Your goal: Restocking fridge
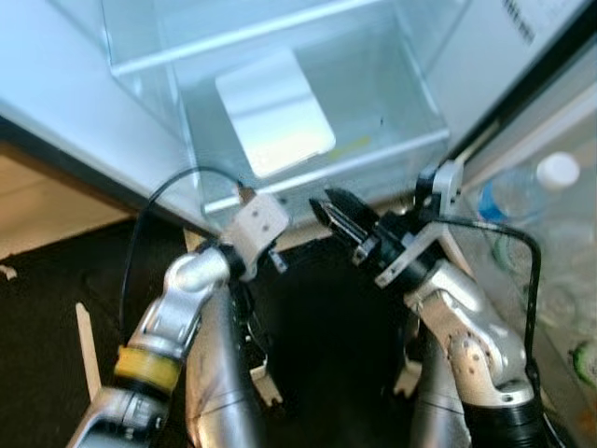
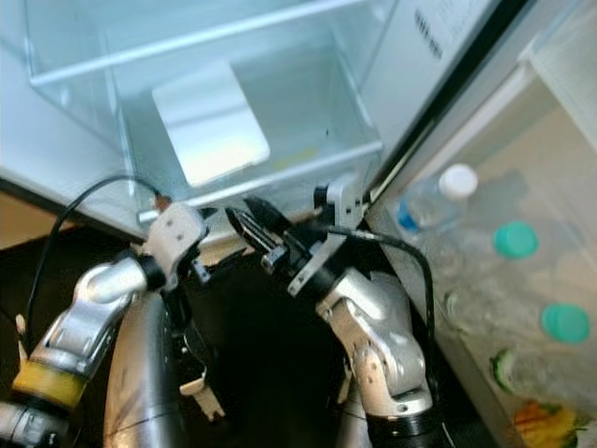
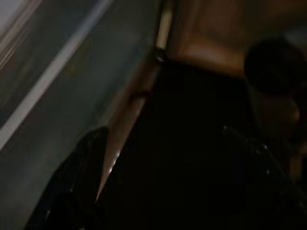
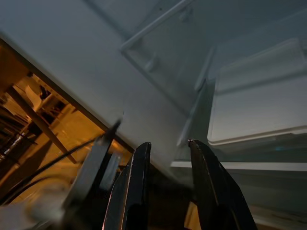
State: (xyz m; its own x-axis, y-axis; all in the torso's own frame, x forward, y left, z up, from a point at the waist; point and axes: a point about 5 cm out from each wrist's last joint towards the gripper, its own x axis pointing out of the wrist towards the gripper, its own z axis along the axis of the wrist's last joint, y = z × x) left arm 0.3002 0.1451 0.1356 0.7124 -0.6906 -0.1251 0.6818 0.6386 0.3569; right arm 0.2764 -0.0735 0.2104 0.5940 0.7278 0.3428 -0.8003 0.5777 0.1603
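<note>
Risk sits mostly at the front lip of the clear drawer [image 1: 308,177], at twelve o'clock from your head camera. Your right gripper [image 1: 338,220] hovers just short of that lip with its fingers [image 4: 133,191] a narrow gap apart and nothing between them, so you carry no stock yet. Reach forward at this height and the fingertips would likely strike the plastic edge rather than clear it, and a thin drawer wall may crack or jump its rail.

Your left gripper [image 1: 244,198] hangs at eleven o'clock, just below the same lip; its wrist view is too dark, so you cannot tell how its fingers stand. A black cable loops off that arm toward ten o'clock and could snag on the drawer corner if you swing left.

Inside the drawer lies a flat white tray [image 1: 275,112]. Some stock already stands at three o'clock in the door shelf [image 2: 560,121]: a water bottle [image 2: 434,201] with a white cap, and beside it teal-capped bottles [image 2: 515,240]. Turning toward them, your right elbow may clip the door edge.
</note>
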